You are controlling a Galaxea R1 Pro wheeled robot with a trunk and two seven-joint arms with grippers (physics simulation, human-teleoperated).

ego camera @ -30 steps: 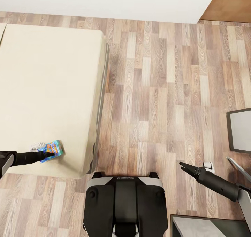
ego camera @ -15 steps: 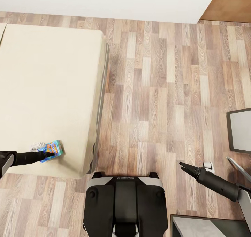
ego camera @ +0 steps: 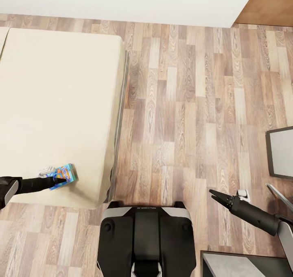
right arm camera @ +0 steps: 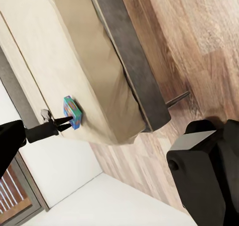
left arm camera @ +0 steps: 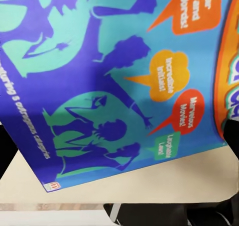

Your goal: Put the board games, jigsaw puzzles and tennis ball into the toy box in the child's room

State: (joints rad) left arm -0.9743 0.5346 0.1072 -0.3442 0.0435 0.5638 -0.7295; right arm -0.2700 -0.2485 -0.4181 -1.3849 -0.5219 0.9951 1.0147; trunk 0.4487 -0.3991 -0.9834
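While your left gripper [ego camera: 61,180] grasps the board game [ego camera: 64,173] at the bed's [ego camera: 57,106] near edge, your right gripper [ego camera: 214,195] hangs released over the floor [ego camera: 183,106], well right of the bed

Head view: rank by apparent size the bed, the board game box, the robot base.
1. Cream rectangular bed, by far the largest.
2. Black and grey robot base; it sits nearer the camera, which inflates it.
3. Blue and orange cardboard board game box, smallest, at the left claw.
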